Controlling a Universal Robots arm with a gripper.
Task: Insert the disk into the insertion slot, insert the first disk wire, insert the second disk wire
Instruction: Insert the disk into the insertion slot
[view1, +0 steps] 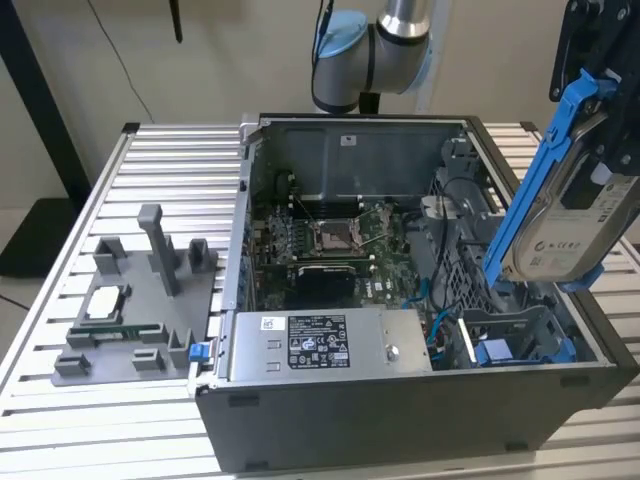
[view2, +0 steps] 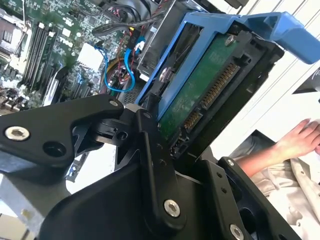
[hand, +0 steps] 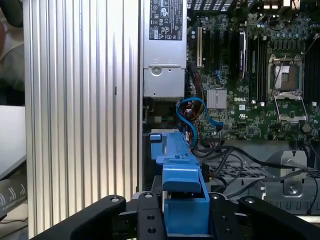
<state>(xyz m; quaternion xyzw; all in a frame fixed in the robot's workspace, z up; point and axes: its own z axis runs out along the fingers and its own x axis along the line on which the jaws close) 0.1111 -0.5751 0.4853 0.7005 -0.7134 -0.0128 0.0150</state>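
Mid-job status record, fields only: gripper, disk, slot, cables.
gripper: shut on the disk
disk: tilted, in the air above the computer case, at the exterior view's right
insertion slot: below the disk, disk not yet in
blue cable: looped inside the case beside the power supply

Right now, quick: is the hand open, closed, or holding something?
Hand: closed on the disk, holding it tilted above the open computer case.
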